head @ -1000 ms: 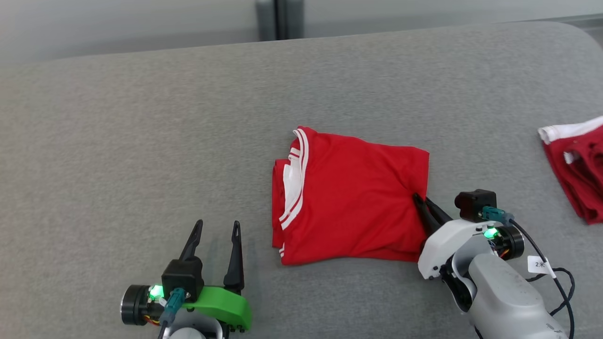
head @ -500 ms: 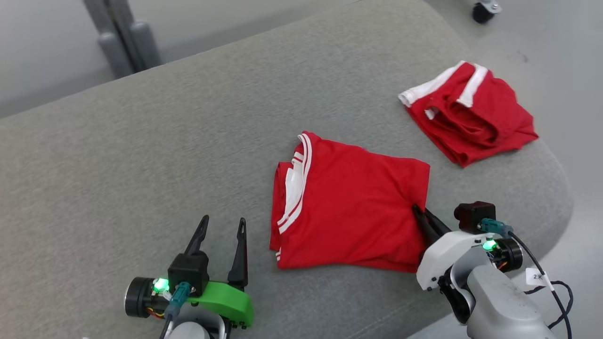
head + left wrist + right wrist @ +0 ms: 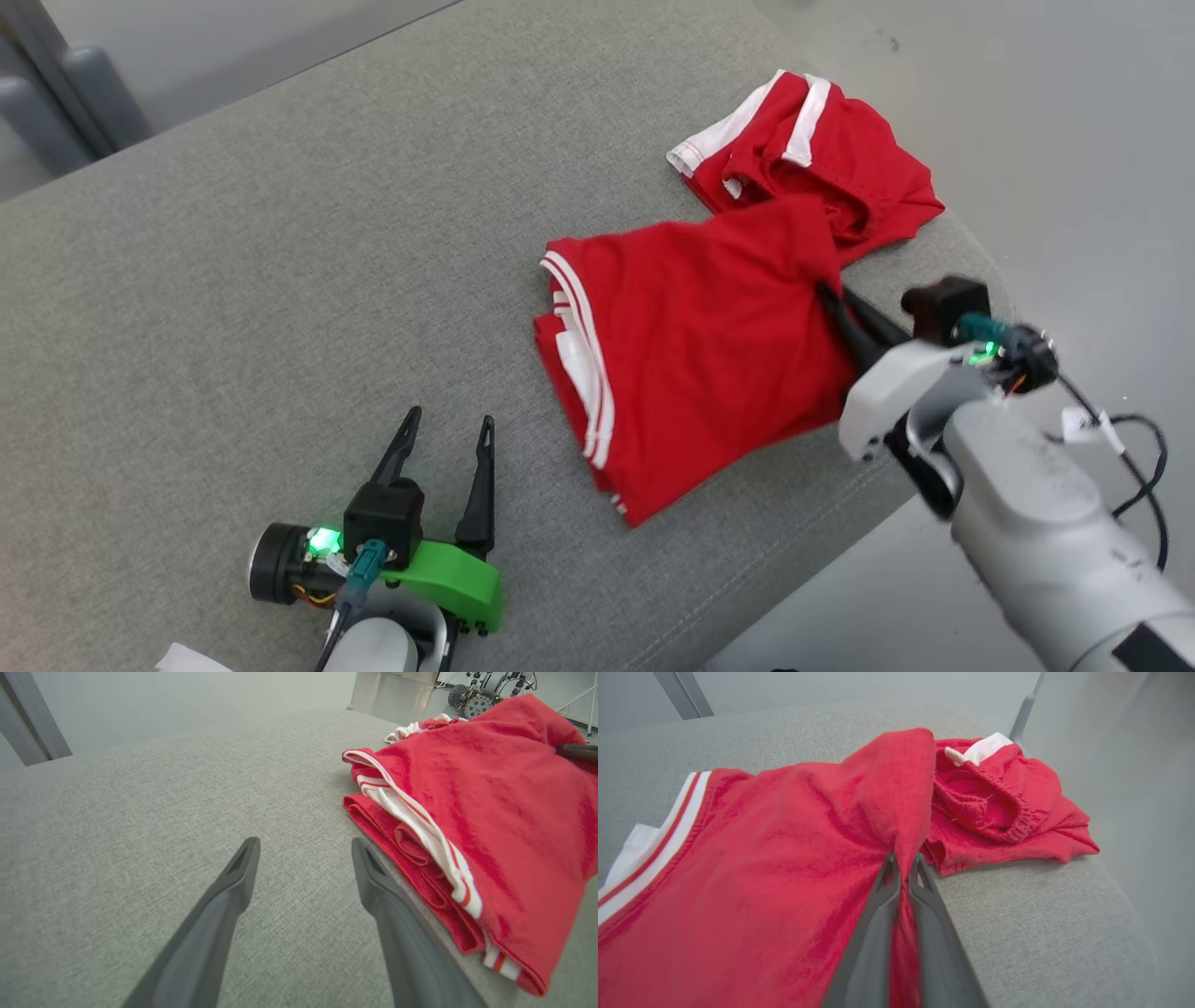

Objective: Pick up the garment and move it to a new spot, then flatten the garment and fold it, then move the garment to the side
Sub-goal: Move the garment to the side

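The garment (image 3: pixel 691 345) is a folded red shirt with white trim, lying on the grey cushioned surface (image 3: pixel 233 280). Its right edge is lifted and pinched by my right gripper (image 3: pixel 826 294), which is shut on the fabric. In the right wrist view the cloth (image 3: pixel 794 858) rises into a fold between the closed fingers (image 3: pixel 903 863). My left gripper (image 3: pixel 446 431) rests open on the surface to the left of the shirt, touching nothing. In the left wrist view the shirt (image 3: pixel 490 812) lies just right of the open fingers (image 3: pixel 303 847).
Red shorts with white stripes (image 3: pixel 822 159) lie bunched at the surface's far right corner, just beyond the lifted shirt edge; they also show in the right wrist view (image 3: pixel 1004 807). The cushion's rounded right edge (image 3: pixel 868 504) drops to a grey floor (image 3: pixel 1074 140).
The head camera has swung right. My right gripper has dragged the shirt's right edge up and toward the red shorts, turning the shirt. The left gripper has stayed open while moving.
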Motion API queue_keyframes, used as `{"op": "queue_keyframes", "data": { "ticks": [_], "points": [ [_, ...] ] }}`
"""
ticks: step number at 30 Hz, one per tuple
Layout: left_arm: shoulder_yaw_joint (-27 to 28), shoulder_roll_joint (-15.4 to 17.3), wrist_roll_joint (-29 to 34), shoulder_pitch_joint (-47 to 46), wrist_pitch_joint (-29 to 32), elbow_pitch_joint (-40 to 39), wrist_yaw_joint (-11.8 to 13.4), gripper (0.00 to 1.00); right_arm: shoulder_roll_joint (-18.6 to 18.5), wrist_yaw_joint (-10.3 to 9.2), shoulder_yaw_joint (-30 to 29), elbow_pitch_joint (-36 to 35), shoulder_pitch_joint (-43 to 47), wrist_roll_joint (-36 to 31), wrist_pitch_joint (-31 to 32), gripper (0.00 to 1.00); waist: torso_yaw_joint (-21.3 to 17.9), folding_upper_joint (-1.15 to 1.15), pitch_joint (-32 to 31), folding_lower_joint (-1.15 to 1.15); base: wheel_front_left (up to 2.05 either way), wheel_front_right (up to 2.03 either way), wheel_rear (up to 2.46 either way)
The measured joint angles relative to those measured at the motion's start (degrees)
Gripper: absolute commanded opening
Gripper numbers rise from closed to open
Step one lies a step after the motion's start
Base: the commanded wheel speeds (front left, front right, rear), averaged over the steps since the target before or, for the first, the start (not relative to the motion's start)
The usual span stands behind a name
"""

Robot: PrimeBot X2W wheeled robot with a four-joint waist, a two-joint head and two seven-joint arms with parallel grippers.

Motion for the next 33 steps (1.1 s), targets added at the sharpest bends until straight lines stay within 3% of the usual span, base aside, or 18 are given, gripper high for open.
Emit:
{"op": "queue_keyframes", "data": {
  "ticks": [6, 10, 11, 12, 13, 17, 22, 27, 33],
  "points": [
    [1.1, 0.0, 2.2, -0.9, 0.0, 0.3, -0.7, 1.0, -6.0, 0.0, 4.4, 4.8, -12.8, -1.1, 1.1, 0.0, 0.8, 0.0, 2.6, 0.0, 0.0, 0.0, 0.0],
    [1.5, 0.0, 2.7, -1.6, 0.0, 0.5, -1.1, 1.0, -10.4, 0.0, 3.2, 11.6, -19.7, -2.6, 1.8, 0.0, 2.7, 0.0, 3.8, 0.0, 0.0, 0.0, 0.0],
    [1.5, 0.0, 2.7, -1.8, 0.0, 0.4, -1.1, 1.0, -11.5, 0.0, 1.9, 13.6, -21.1, -3.0, 1.6, 0.09, 3.2, 0.0, 4.1, 0.0, 0.0, 0.0, 0.0],
    [1.4, 0.0, 2.8, -1.8, 0.0, 0.4, -1.1, 1.0, -12.5, 0.0, 1.0, 15.1, -22.2, -3.8, 1.4, 0.43, 3.6, 0.0, 4.3, 0.0, 0.0, 0.0, 0.0],
    [1.4, 0.0, 2.8, -1.9, 0.0, 0.4, -1.1, 1.0, -13.6, 0.0, -0.4, 16.7, -23.5, -5.2, 1.0, 1.0, 4.1, 0.0, 4.6, 0.0, 0.0, 0.0, 0.0],
    [1.6, 0.0, 2.9, -2.4, 0.0, 0.3, -0.9, 1.0, -15.1, 0.0, -6.7, 19.4, -25.9, -9.0, 0.2, 1.0, 5.7, 0.0, 5.6, 0.0, 0.0, 0.0, 0.0],
    [2.2, 0.0, 2.5, -2.5, 0.0, 0.0, -0.2, 1.0, -12.9, 0.0, -16.0, 8.6, -22.4, -13.3, 0.1, 1.0, 7.1, 0.0, 6.0, 0.0, 0.0, 0.0, 0.0],
    [2.9, 0.0, 2.4, -2.6, 0.0, -0.5, 0.5, 1.0, -6.4, -0.01, -22.8, -3.4, -14.2, -16.0, 0.1, 1.0, 8.4, 0.0, 5.2, 0.0, 0.0, 0.0, 0.0],
    [4.6, 0.0, 2.2, -2.4, 0.0, -1.4, 1.6, 1.0, 1.2, 0.0, -24.4, -14.7, -7.2, -14.6, 0.1, 1.0, 10.7, 0.0, 3.5, 0.0, 0.0, 0.0, 0.0]
  ]
}}
